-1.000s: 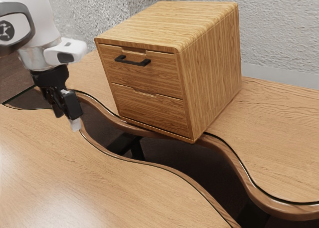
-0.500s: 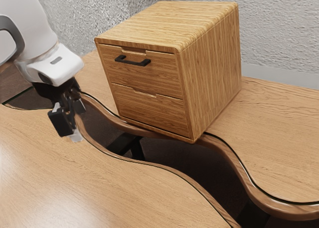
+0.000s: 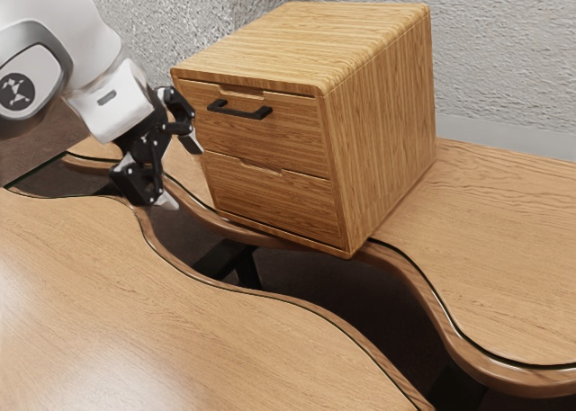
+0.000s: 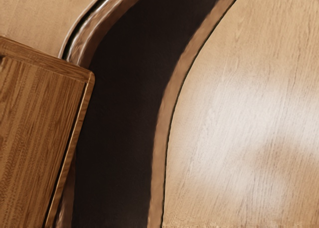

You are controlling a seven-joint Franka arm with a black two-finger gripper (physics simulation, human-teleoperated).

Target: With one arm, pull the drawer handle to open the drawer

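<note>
Cabinet [image 3: 378,132] at the edge of the far bench [image 3: 504,222], facing the wavy dark gap [image 3: 297,276].
Top drawer [image 3: 261,137] shut, front toward the exterior view's left; tool [image 3: 178,170] wide apart, near that front, touching nothing; black handle [image 3: 239,111] lies level along it.

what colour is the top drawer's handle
The handle is black, on a light wood-grain drawer front; clearest in the exterior view.

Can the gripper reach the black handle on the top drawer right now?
Probably yes: the gripper hangs open at the exterior view's left of the handle, with nothing in between.
</note>
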